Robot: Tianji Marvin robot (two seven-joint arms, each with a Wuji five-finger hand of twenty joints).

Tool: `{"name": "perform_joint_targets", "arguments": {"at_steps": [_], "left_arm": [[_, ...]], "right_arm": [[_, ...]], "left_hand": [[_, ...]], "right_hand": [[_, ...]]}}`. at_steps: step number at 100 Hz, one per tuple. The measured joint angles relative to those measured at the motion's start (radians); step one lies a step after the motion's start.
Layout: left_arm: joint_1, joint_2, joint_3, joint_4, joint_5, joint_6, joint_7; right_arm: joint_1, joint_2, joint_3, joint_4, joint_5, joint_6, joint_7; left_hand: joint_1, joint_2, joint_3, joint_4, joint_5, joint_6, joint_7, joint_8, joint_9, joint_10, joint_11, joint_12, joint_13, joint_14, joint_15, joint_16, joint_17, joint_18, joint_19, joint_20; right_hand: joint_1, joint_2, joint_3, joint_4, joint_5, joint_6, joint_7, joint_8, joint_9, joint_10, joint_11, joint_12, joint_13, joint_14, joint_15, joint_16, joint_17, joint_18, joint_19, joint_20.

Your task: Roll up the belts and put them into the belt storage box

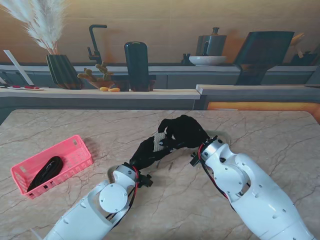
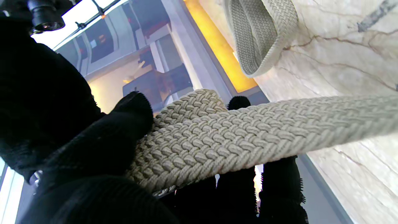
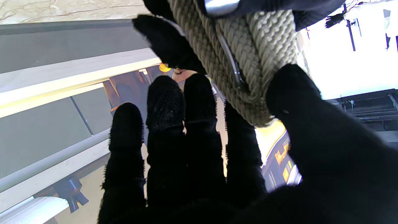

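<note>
Both hands, left hand [image 1: 150,152] and right hand [image 1: 184,131], grip the beige woven belt [image 1: 160,141] mid-frame; soft, floppy, light, so pinch the coil edges.

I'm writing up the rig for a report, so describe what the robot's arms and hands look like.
Both arms are glossy white rounded shells; the left arm shows a round disc cover, and each wrist has a black collar with red and black cables. The left hand and right hand wear black knitted gloves; the fingers look fuzzy.
</note>
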Motion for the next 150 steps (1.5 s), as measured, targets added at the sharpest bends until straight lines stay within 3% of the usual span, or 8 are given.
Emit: {"name": "perform_joint_targets", "arguments": {"at_steps": [32,37,54,79,94,112,129,150], "left_arm": [[0.005,-0.003,-0.002,-0.013,0.006,0.012,0.023],[0.006,-0.006,0.000,-0.010,0.031,0.012,0.065],[0.007,-0.013,-0.001,-0.001,0.061,0.004,0.092],[0.002,-0.014,0.008,0.017,0.125,-0.016,0.122],[0.000,-0.014,0.013,0.030,0.156,-0.012,0.146],[-0.005,-0.020,0.020,0.043,0.202,0.019,0.197],[-0.006,-0.018,0.000,0.034,0.156,0.023,0.102],[0.002,0.007,-0.017,-0.002,0.103,0.022,0.026]], "right_arm": [[-0.013,-0.005,0.014,-0.010,0.021,0.052,0.002],[-0.019,-0.005,0.022,-0.016,0.025,0.054,0.021],[-0.028,0.007,0.031,-0.037,0.042,0.063,0.120],[0.000,0.013,-0.024,-0.013,0.083,0.096,0.101],[0.024,0.009,-0.044,0.002,0.164,0.116,0.124],[0.035,0.002,-0.045,0.017,0.166,0.085,0.123],[0.014,0.001,-0.011,-0.006,0.118,0.040,0.122],[-0.018,0.005,0.050,-0.061,0.061,0.004,0.118]], "left_hand": [[0.053,0.039,-0.102,-0.003,0.062,0.032,0.239,-0.030,0.230,-0.037,0.399,0.230,0.294,-0.013,0.485,0.174,0.268,-0.009,0.353,0.098],[0.015,0.018,-0.056,-0.003,0.074,0.044,0.278,-0.031,0.267,-0.040,0.431,0.239,0.341,-0.022,0.525,0.174,0.315,-0.009,0.387,0.098],[-0.029,-0.013,0.004,-0.003,0.074,0.056,0.342,-0.029,0.289,-0.058,0.482,0.242,0.386,-0.044,0.560,0.174,0.358,-0.010,0.419,0.097],[-0.031,-0.014,0.005,-0.003,0.092,0.088,0.382,-0.029,0.289,-0.062,0.491,0.243,0.387,-0.053,0.561,0.174,0.364,-0.011,0.423,0.096],[-0.031,-0.014,0.005,-0.003,0.119,0.088,0.420,-0.029,0.289,-0.062,0.491,0.243,0.387,-0.054,0.561,0.174,0.364,-0.012,0.423,0.094],[-0.133,-0.074,0.082,-0.011,0.117,0.088,0.390,0.000,0.216,-0.079,0.492,0.250,0.312,-0.067,0.506,0.210,0.255,-0.009,0.346,0.078],[-0.321,-0.068,0.082,-0.011,-0.163,0.107,-0.148,-0.068,-0.204,-0.017,0.089,0.091,-0.067,0.003,0.116,0.163,-0.041,0.038,0.051,0.058],[-0.346,-0.068,0.037,-0.011,-0.206,0.100,-0.286,-0.109,-0.335,0.003,-0.082,-0.053,-0.213,0.022,-0.115,0.043,-0.131,0.044,-0.121,0.046]], "right_hand": [[-0.066,0.012,0.036,0.005,-0.062,-0.004,0.032,0.013,-0.109,0.015,0.010,0.001,-0.075,-0.004,-0.011,-0.001,-0.025,-0.001,-0.001,-0.001],[-0.125,0.028,0.073,0.092,-0.093,0.010,-0.059,0.086,-0.161,0.026,0.011,0.003,-0.109,-0.004,-0.016,-0.001,-0.038,-0.001,-0.006,-0.001],[-0.146,0.028,-0.010,0.133,-0.226,0.057,-0.195,0.174,-0.266,0.040,0.007,0.011,-0.159,-0.004,-0.062,-0.004,-0.064,-0.002,-0.046,-0.001],[-0.146,0.040,0.026,0.145,-0.154,0.052,-0.209,0.195,-0.223,0.076,0.009,0.025,-0.129,0.010,-0.062,-0.004,-0.053,-0.001,-0.049,0.000],[-0.007,0.033,-0.015,0.043,-0.073,0.051,-0.059,-0.050,-0.086,0.121,-0.083,-0.035,-0.017,0.058,-0.061,-0.016,-0.013,0.025,-0.049,0.001],[0.054,0.032,-0.047,0.042,-0.023,0.051,-0.051,-0.080,-0.045,0.130,-0.164,-0.062,0.026,0.062,-0.081,-0.030,0.003,0.034,-0.049,0.000],[0.055,0.032,-0.047,0.042,-0.014,0.045,-0.039,-0.075,0.018,0.074,-0.154,-0.055,0.041,0.042,-0.085,-0.040,0.011,0.034,-0.049,0.000],[0.054,0.032,-0.048,0.032,-0.014,0.027,-0.038,-0.062,0.020,0.058,-0.155,-0.054,0.043,0.025,-0.148,-0.063,0.011,0.034,-0.049,-0.001]]}}
